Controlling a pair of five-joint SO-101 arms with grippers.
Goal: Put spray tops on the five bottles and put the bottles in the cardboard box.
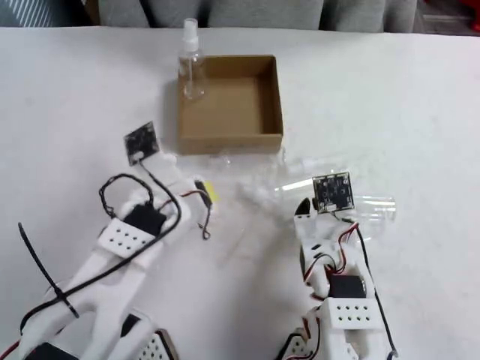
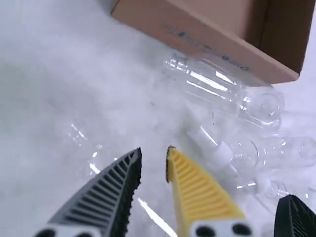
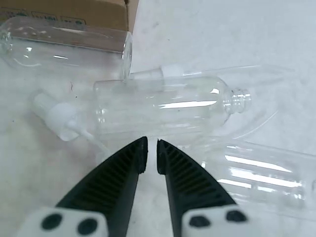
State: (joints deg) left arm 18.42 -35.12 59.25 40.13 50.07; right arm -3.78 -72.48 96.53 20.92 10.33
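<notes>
Right wrist view gives you the best look at the work: the right gripper (image 3: 151, 148) is almost closed, with only a thin slit between its black fingers, and it holds nothing. Just beyond its tips an open bottle (image 3: 163, 106) lies on its side with the threaded neck (image 3: 239, 98) bare, and a white spray top (image 3: 59, 116) lies close to the bottle's base end. Another bottle (image 3: 64, 42) lies along the wall of the cardboard box (image 3: 74, 7). In the high view a capped bottle (image 1: 191, 64) stands at the far left corner of the box; whether it is inside, I cannot tell. The left gripper (image 2: 154, 153) is open a little and also empty, over the table (image 2: 49, 98) near the loose bottles. These bottles look like thin clear plastic: light, smooth and round, so I expect that they roll and slip easily, and a hard squeeze may dent them. You should probably take the body across its middle with moderate force, and take the spray top by its collar, not by the thin tube.
</notes>
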